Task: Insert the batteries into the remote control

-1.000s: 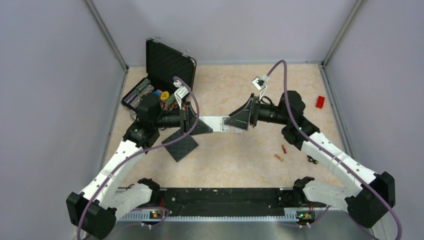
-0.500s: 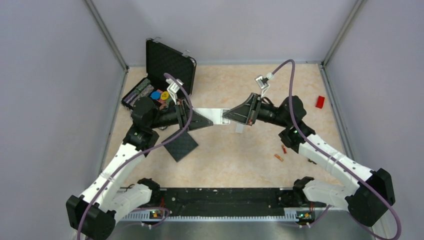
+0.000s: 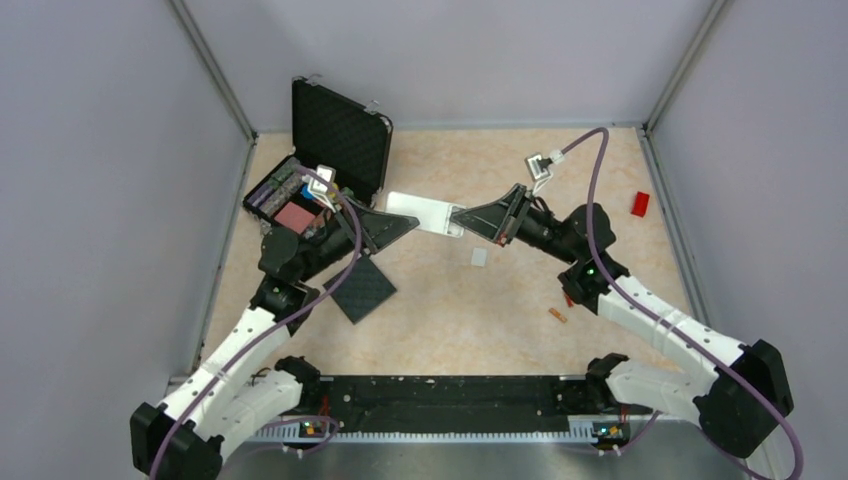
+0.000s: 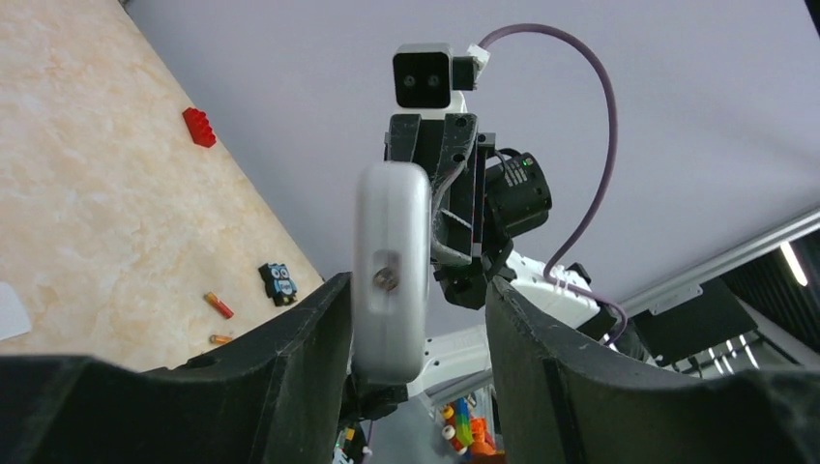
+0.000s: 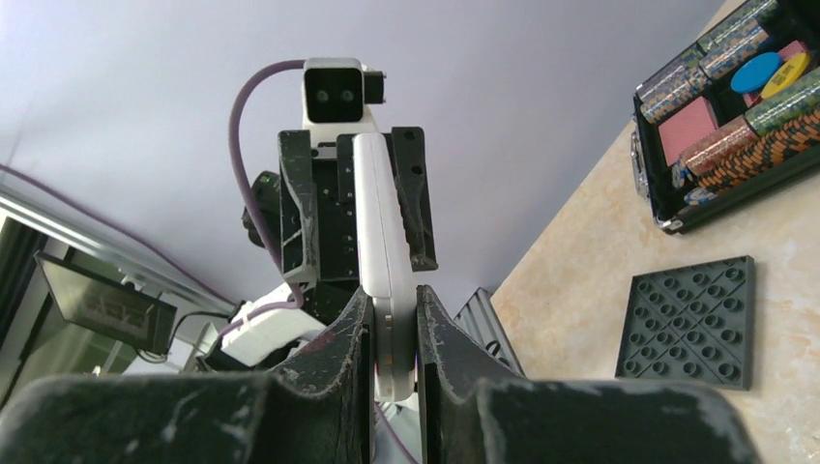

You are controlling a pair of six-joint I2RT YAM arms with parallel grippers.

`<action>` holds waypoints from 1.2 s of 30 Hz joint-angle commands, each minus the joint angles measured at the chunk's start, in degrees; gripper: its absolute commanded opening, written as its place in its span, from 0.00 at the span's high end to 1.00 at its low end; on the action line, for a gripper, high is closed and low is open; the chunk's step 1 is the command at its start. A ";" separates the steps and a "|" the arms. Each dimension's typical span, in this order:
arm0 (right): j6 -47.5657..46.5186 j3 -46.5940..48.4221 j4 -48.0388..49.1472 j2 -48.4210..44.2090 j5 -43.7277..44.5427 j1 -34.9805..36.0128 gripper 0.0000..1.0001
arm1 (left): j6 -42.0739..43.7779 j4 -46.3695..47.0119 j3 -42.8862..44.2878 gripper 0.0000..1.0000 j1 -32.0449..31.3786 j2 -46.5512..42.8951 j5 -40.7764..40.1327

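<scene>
The white-grey remote control [image 3: 425, 212] hangs tilted above the table's middle. My right gripper [image 3: 462, 218] is shut on its right end; in the right wrist view the remote control [image 5: 379, 222] sits edge-on, pinched between the jaws of the right gripper [image 5: 392, 302]. My left gripper [image 3: 405, 224] stands open at its left end. In the left wrist view the remote control [image 4: 390, 261] lies against one finger [image 4: 300, 358] of the left gripper [image 4: 416, 295], with a gap to the other. Two orange-red batteries [image 4: 219, 305] [image 4: 220, 339] lie on the table by the right arm; one battery [image 3: 557, 315] shows from above.
A small white flat piece [image 3: 479, 257] lies on the table under the remote. An open black case [image 3: 340, 130] with chips stands at the back left, a dark studded plate [image 3: 362, 290] in front of it. A red brick [image 3: 640, 204] and an owl figure [image 4: 280, 281] lie on the right.
My left gripper opened and rose a little. My right gripper closed on the remote and lifted it toward the back. The small white piece now lies on the table.
</scene>
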 commanded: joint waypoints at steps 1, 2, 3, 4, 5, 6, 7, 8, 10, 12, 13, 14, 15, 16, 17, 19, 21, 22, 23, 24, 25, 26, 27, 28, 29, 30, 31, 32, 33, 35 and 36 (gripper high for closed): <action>2.43 -0.53 6.58 0.48 2.84 1.28 1.00 | -3.08 8.91 -2.87 0.43 -2.68 -1.24 -11.42; 2.50 -0.49 6.59 0.70 3.09 1.49 1.00 | -3.09 9.41 -3.08 0.43 -3.27 -1.15 -12.71; 2.56 -0.47 6.87 1.04 3.24 1.83 1.00 | -2.97 9.84 -3.02 0.43 -3.71 -0.80 -13.58; 2.49 -0.35 7.22 1.35 3.15 2.09 1.00 | -2.74 10.12 -2.79 0.43 -4.26 -0.29 -14.22; 2.46 -0.18 7.20 1.73 3.03 2.31 1.00 | -2.48 10.16 -2.44 0.43 -4.77 0.32 -14.67; 2.41 -0.06 7.20 2.19 2.86 2.52 1.00 | -2.21 10.48 -2.13 0.43 -5.17 0.95 -14.65; 2.33 0.04 7.15 2.52 2.47 2.77 1.00 | -1.78 10.58 -1.68 0.43 -5.60 1.61 -14.57; 2.38 -0.01 7.09 2.72 2.33 2.77 1.00 | -1.51 10.52 -1.45 0.43 -5.90 2.12 -14.57; 2.37 -0.26 6.92 2.79 2.13 2.77 1.00 | -0.85 10.09 -1.09 0.43 -5.91 2.59 -14.51; 2.20 -0.22 5.96 2.64 2.06 2.70 1.00 | 0.24 8.65 -1.03 0.44 -5.96 2.29 -14.67; 2.07 -0.13 5.31 2.50 2.04 2.76 1.00 | 0.70 7.56 -0.90 0.45 -5.93 1.95 -14.84; 1.86 0.10 4.45 2.38 1.97 2.73 1.00 | 1.29 6.74 -0.89 0.46 -5.93 1.73 -14.79; 1.59 0.39 3.71 2.43 1.65 2.77 1.00 | 1.71 5.88 -0.77 0.47 -5.94 1.40 -14.80; 1.38 0.79 2.86 2.54 1.34 2.77 1.00 | 1.93 5.16 -0.80 0.48 -5.91 1.13 -14.92; 1.02 1.30 1.79 2.68 0.87 2.73 1.00 | 2.12 4.54 -0.88 0.49 -5.95 0.76 -15.13; 0.41 1.94 0.47 3.23 -0.33 2.78 1.00 | 2.31 4.55 -1.30 0.52 -5.98 0.37 -15.50; 0.26 2.20 -0.22 4.02 -1.47 2.75 1.00 | 2.36 4.48 -1.10 0.58 -5.92 0.75 -14.73; 0.19 2.32 -0.78 4.35 -2.00 2.75 1.00 | 2.42 4.47 -0.84 0.62 -5.97 1.13 -14.03; 0.19 2.46 -1.47 4.71 -2.15 2.77 0.99 | 2.45 4.34 -0.57 0.69 -5.98 1.60 -13.30; 0.08 2.73 -2.19 4.92 -2.37 2.72 0.97 | 2.51 4.30 -0.31 0.77 -5.92 2.14 -12.66; -0.27 3.22 -3.47 5.08 -2.40 2.69 0.94 | 2.76 4.10 -0.13 0.86 -5.91 2.51 -12.16; -0.74 3.79 -4.88 5.02 -2.23 2.55 0.90 | 3.38 3.41 0.06 0.95 -5.96 2.80 -11.95; -1.54 4.40 -6.64 5.00 -1.86 2.50 0.85 | 4.06 2.40 0.24 1.00 -5.88 2.97 -11.92; -2.34 5.15 -8.63 4.86 -1.55 2.32 0.79 | 4.91 1.42 0.37 1.00 -5.86 2.94 -11.98; -3.14 5.95 -11.04 4.58 -1.14 2.07 0.70 | 5.90 0.45 0.51 1.00 -5.84 2.82 -12.38; -3.87 6.70 -14.18 4.21 -0.33 1.56 0.61 | 7.32 -1.57 0.73 1.00 -5.80 2.46 -13.14; -4.41 7.22 -17.29 3.63 0.49 0.85 0.53 | 8.93 -4.29 1.26 1.00 -5.75 2.12 -14.35; -4.80 7.48 -20.41 2.91 1.44 -0.31 0.48 | 11.08 -7.23 1.86 1.00 -5.64 1.83 -15.63; -5.05 7.52 -23.61 1.97 2.26 -1.78 0.45 | 13.00 -10.46 2.42 1.00 -5.56 1.42 -17.04; -5.76 7.41 -33.25 -0.05 3.93 -5.69 0.44 | 16.60 -15.94 3.45 1.00 -5.29 0.93 -20.17; -6.60 7.05 -38.43 -1.08 4.82 -7.80 0.44 | 18.03 -18.30 3.77 1.00 -5.17 0.76 -21.46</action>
